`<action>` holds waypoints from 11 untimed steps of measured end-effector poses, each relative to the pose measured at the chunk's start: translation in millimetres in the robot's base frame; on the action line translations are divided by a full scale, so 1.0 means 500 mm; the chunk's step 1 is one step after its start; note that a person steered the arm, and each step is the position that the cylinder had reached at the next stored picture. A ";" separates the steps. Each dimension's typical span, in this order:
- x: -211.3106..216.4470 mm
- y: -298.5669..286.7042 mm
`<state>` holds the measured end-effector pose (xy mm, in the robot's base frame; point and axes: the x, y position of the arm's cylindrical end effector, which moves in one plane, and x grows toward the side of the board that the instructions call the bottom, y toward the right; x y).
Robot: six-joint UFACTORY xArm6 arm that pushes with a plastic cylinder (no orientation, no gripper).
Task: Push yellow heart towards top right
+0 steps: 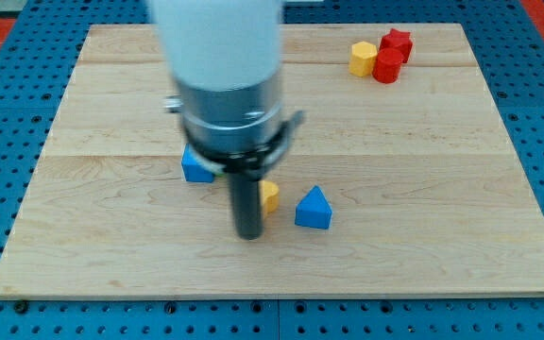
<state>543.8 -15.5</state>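
The yellow heart [269,197] lies near the board's middle, mostly hidden behind my rod. My tip [248,234] rests on the board just to the lower left of the heart, touching or nearly touching it. A blue triangle block [314,209] sits just to the right of the heart, a small gap apart. My arm's white and dark body covers the board's centre above the rod.
A blue cube [195,168] peeks out at the left of my arm. A yellow block [363,59], a red cylinder [387,66] and a red block [398,42] cluster at the top right of the wooden board [461,208]. The green blocks are hidden behind my arm.
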 end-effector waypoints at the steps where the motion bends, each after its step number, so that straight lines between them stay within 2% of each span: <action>1: -0.057 -0.034; 2: -0.072 -0.064; 4: -0.098 0.099; 5: -0.204 0.204; 6: -0.255 0.259; 7: -0.197 0.227; 8: -0.219 0.331; 9: -0.317 0.358; 10: -0.322 0.318; 11: -0.275 0.302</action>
